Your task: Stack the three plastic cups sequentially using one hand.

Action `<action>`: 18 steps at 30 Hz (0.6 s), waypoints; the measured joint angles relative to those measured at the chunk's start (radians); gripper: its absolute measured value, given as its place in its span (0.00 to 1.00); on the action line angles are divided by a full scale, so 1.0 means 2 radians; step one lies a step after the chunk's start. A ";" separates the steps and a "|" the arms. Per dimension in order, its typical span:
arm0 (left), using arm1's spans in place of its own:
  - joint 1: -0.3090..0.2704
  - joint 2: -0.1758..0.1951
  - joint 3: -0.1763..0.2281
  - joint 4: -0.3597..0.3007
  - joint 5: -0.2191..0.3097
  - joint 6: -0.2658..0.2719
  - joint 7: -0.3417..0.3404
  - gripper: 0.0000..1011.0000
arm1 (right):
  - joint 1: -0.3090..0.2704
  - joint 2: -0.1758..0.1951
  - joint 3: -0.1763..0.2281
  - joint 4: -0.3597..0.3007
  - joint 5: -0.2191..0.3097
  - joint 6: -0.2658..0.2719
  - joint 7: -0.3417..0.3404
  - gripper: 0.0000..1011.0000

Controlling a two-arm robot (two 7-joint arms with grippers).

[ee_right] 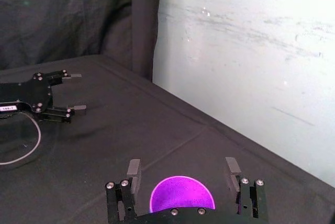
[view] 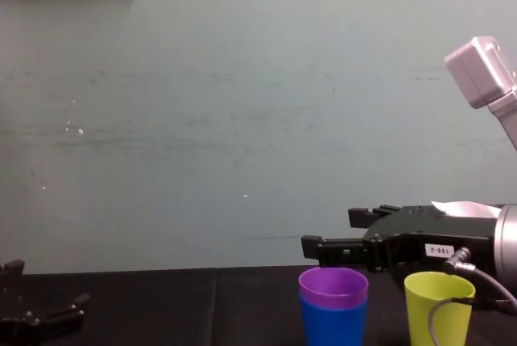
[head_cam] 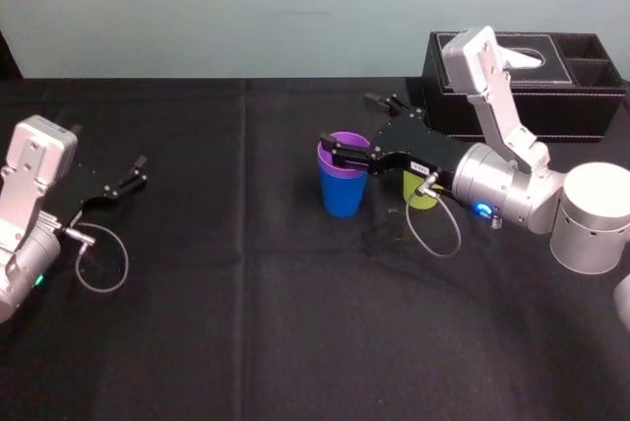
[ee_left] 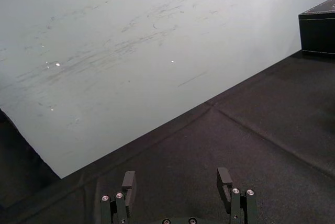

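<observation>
The purple cup (head_cam: pixel 335 171) sits nested inside the blue cup (head_cam: pixel 343 197) on the black cloth, right of centre. My right gripper (head_cam: pixel 348 121) hovers just over their rim, open, with one finger on each side of the purple cup (ee_right: pixel 182 195) and a gap to both. In the chest view the right gripper (view: pixel 329 231) is just above the top of the purple cup (view: pixel 333 288), which stands in the blue cup (view: pixel 333 326). The yellow-green cup (view: pixel 436 310) stands upright to their right, partly hidden under the gripper body in the head view (head_cam: pixel 417 191).
A black leather tissue box (head_cam: pixel 551 77) stands at the back right, behind the right arm. My left gripper (head_cam: pixel 133 173) hangs open and idle above the cloth at the far left, and its fingers (ee_left: pixel 129 178) hold nothing. A pale wall closes off the table's far edge.
</observation>
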 joint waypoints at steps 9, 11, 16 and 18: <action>0.000 0.000 0.000 0.000 0.000 0.000 0.000 1.00 | -0.037 0.014 0.016 -0.054 -0.002 0.006 -0.024 0.99; 0.000 0.000 0.000 0.000 0.000 0.000 0.000 1.00 | -0.055 0.022 0.024 -0.077 -0.002 0.012 -0.034 0.99; 0.000 0.000 0.000 0.000 0.000 0.000 0.000 1.00 | -0.103 0.045 0.046 -0.138 -0.003 0.029 -0.058 0.99; 0.000 0.000 0.000 0.000 0.000 0.000 0.000 1.00 | -0.118 0.052 0.054 -0.154 -0.004 0.035 -0.064 0.99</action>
